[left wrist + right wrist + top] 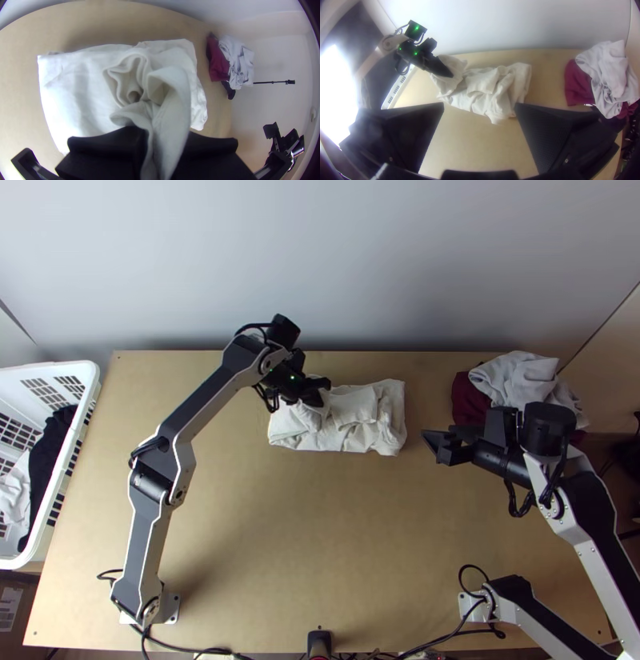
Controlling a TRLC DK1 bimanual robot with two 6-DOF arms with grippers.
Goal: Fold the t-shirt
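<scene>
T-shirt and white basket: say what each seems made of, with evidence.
The t-shirt looks like soft, matt fabric, probably cotton: it falls in loose folds. The basket seems smooth white plastic, judging by its neat rows of slots and rounded rim.

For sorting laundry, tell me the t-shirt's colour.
The t-shirt is off-white, seen best in the right wrist view.

Room lies over the table [320, 532], near side of the shirt [352, 438]; wall [336, 268], left arm [210, 396] and clothes pile [516, 380] obstruct.
</scene>
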